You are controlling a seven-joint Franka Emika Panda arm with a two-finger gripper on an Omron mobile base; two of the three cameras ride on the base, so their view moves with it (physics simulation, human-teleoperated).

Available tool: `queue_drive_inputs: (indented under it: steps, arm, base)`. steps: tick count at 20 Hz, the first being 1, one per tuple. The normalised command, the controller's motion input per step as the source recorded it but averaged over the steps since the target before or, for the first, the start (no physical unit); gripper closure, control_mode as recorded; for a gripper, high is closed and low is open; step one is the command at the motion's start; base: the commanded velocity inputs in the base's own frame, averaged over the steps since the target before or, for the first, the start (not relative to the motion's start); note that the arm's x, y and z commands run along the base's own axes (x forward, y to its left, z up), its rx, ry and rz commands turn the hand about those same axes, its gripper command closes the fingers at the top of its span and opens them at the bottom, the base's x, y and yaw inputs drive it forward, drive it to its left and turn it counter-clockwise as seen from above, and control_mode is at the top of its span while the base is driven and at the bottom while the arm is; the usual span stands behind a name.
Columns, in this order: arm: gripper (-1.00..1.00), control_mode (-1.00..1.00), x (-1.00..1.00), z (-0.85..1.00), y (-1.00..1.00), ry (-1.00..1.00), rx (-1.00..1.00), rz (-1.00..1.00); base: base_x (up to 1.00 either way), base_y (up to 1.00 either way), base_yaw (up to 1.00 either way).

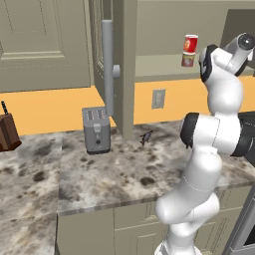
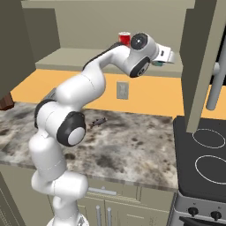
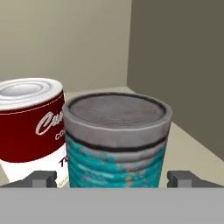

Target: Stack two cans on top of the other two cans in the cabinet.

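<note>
Gripper (image 3: 114,178) spread wide on the cabinet (image 2: 106,26) shelf, one fingertip (image 3: 41,178) on each side of the teal-blue can (image 3: 117,142), jaws apart from its wall. Dark-red-and-white can (image 3: 31,127) just beside it, upright, touching or nearly so. Farther along the shelf, bright red can (image 1: 191,43) stacked upright on the short brown-grey can (image 1: 188,60). Below, toaster (image 1: 96,129) on the speckled counter (image 1: 114,174), open cabinet door with grey bar handle (image 1: 107,64) above.
</note>
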Motion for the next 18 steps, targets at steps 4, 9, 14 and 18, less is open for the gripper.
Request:
queue_drive_inputs:
  steps: [4, 9, 14, 18]
  arm:
    - [-1.00, -1.00, 0.12, 0.00, -0.10, 0.03, 0.00, 0.01]
    - [-1.00, -1.00, 0.01, -0.07, -0.01, 0.05, 0.01, 0.00]
    - [1.00, -1.00, 0.00, -0.16, 0.00, 0.08, 0.02, 0.01]
    - [1.00, -1.00, 0.00, -0.16, 0.00, 0.03, 0.03, 0.03]
  base:
    - [0.00, 0.00, 0.00]
    - [0.00, 0.00, 0.00]
    - [0.00, 0.00, 0.00]
    - [0.00, 0.00, 0.00]
